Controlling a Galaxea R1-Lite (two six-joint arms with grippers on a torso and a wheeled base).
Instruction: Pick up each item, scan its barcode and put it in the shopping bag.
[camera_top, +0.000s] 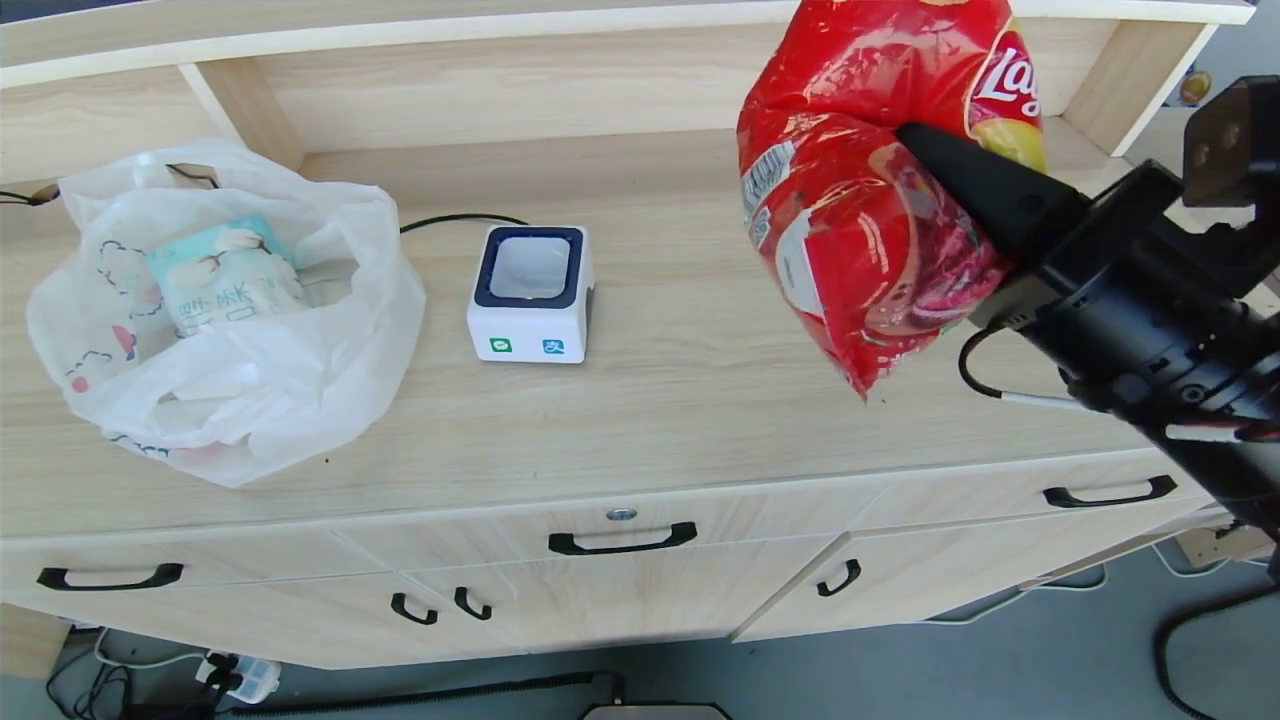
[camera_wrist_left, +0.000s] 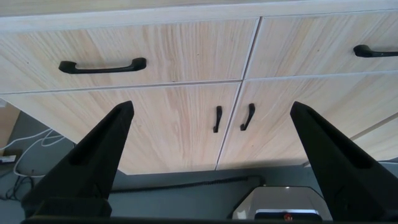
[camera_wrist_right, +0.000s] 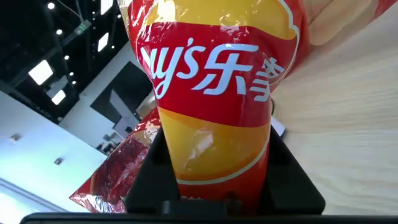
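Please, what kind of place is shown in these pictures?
Probably a shop checkout counter, maybe a mock one: a barcode scanner stands on the wooden counter, a plastic shopping bag lies to its left, and the right hand holds a red chips bag.

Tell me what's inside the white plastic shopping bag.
A pale teal soft pack with a cotton print lies inside the white plastic shopping bag. The bag's folds hide its lower end and anything under it.

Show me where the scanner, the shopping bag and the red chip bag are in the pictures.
scanner (camera_top: 528, 268): head view, on its top window.
shopping bag (camera_top: 300, 370): head view, on its white front wall.
red chip bag (camera_top: 850, 200): head view, on its crumpled middle.
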